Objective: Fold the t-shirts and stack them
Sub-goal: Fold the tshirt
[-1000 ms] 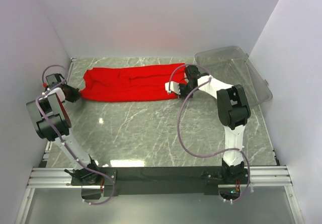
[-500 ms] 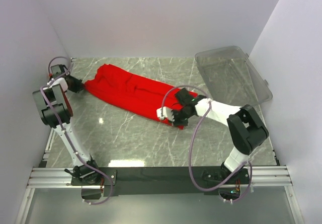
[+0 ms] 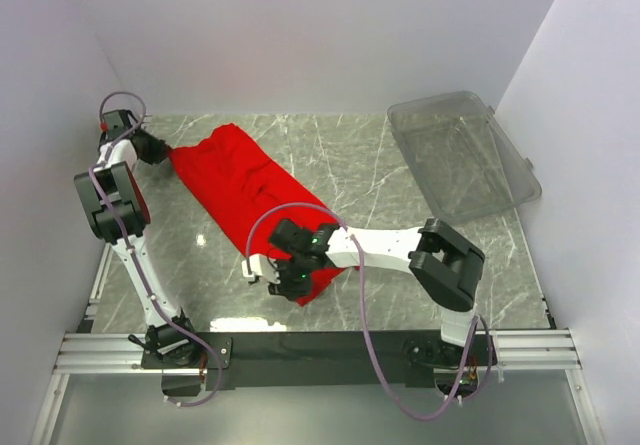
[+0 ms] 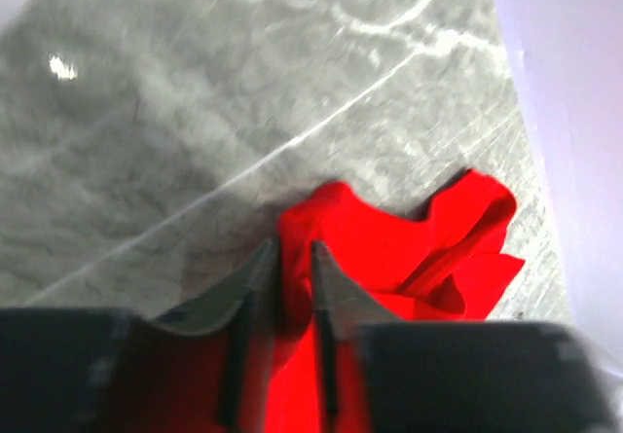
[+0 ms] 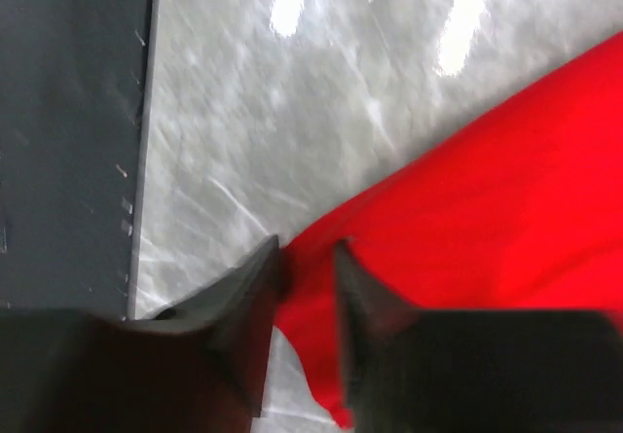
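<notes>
Status, top view: one red t-shirt point(image 3: 250, 190) lies on the desk point(image 3: 390, 205) as a long rumpled band, running diagonally from the far-left corner to near centre. Left claw point(image 3: 165, 152) sits at its far end, right claw point(image 3: 285, 277) at its near end, with the right arm reaching across low over the desk. Clear plastic bin point(image 3: 455, 160) is far right, well apart from the cloth. My read is that we're at the lay-out step, with no fold made and nothing stacked. Left wrist: claw point(image 4: 289, 248) has its jaws a narrow slit apart, with red cloth in the gap and a bunched, looped wad of t-shirt point(image 4: 409, 248) just past the tips. I can't tell whether it's pinching or has let go. Right wrist: claw point(image 5: 307, 248) is also narrowly parted, with the shirt's edge point(image 5: 487, 190) running into the gap over bare desk point(image 5: 292, 102) and the dark base rail point(image 5: 68, 131) at the left. Grip or release, I can't tell here either. Cloth looks plain and soft, with no print. It's rolled on itself, and the sleeves and hem can't be picked out. The next move probably calls for spreading it flat before any fold. That means regrasping at two identifiable corners and pulling apart. Folding the band as it lies would likely trap the wrinkles.
</notes>
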Tool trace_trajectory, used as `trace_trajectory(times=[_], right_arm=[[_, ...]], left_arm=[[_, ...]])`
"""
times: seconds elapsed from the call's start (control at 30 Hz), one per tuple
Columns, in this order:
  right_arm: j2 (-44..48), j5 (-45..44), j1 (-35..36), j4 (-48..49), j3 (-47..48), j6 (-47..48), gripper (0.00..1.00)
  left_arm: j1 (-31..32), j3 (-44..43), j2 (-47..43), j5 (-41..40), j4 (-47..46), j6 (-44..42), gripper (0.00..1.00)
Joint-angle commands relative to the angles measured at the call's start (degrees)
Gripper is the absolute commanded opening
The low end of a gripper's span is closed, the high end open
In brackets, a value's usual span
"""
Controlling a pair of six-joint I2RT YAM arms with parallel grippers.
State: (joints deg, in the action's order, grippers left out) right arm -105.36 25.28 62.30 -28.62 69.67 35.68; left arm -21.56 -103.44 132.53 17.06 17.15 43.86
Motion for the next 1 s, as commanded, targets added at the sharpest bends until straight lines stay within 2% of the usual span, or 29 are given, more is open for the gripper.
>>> trace_trajectory(times=[0.0,0.07,0.1,0.17,0.2,0.27,0.3,0.33,0.4,0.43,0.53,0.67,0.77,0.9,0.97], right_arm=[[-0.90,0.39,0.10,-2.31,4.33,-5.88,0.38],[2.07,0.12,-0.51,-2.32,4.16,-5.45,0.50],[3.39,0.12,-1.39,-2.14,3.64,-5.53,0.54],[6.99,0.38,-2.18,-2.75,3.98,-4.92,0.61],[8.14,0.56,-3.32,-3.45,4.24,-4.92,0.62],[11.47,1.09,-5.16,-3.55,4.42,-5.27,0.63],[12.54,1.79,-6.31,-2.85,4.34,-5.79,0.63],[13.42,2.14,-9.71,-2.67,4.33,-7.28,0.63],[14.31,3.45,-13.68,-2.32,5.21,-9.13,0.63],[14.13,3.90,-18.49,-2.23,5.39,-11.05,0.63],[11.07,3.64,-26.49,-1.44,5.56,-14.75,0.62],[7.38,2.94,-32.84,0.40,7.49,-19.85,0.61],[2.82,1.27,-35.66,3.39,10.82,-26.00,0.61],[-5.72,2.41,-38.30,-0.63,20.58,-31.63,0.59],[-9.14,3.89,-38.92,-1.43,24.09,-32.87,0.59]], left_arm=[[-0.32,-5.10,-0.52,-0.80,0.34,-3.77,0.27],[-0.41,-4.85,-2.18,-2.38,1.13,-5.18,0.36],[-0.41,-4.41,-4.19,-3.25,1.13,-6.49,0.42],[-0.32,-3.53,-6.31,-6.33,1.57,-8.08,0.48],[-0.41,-3.26,-8.23,-7.38,1.83,-9.56,0.53],[-0.32,-1.69,-10.53,-8.71,2.54,-10.89,0.56],[-0.41,-0.64,-13.32,-8.71,2.63,-12.20,0.61],[-0.32,0.94,-15.09,-8.62,2.28,-12.65,0.64],[-0.32,7.52,-21.13,-7.13,0.27,-13.44,0.68],[-0.24,10.25,-23.52,-6.17,-0.53,-13.27,0.69],[-0.15,25.77,-32.84,-0.20,-4.92,-11.17,0.69],[-0.15,39.14,-42.51,6.40,-9.05,-7.56,0.69],[0.20,44.97,-46.65,10.27,-10.82,-5.01,0.68],[1.34,50.43,-52.09,10.89,-10.82,-2.91,0.68],[2.57,52.45,-53.68,10.37,-7.68,-3.51,0.68]])
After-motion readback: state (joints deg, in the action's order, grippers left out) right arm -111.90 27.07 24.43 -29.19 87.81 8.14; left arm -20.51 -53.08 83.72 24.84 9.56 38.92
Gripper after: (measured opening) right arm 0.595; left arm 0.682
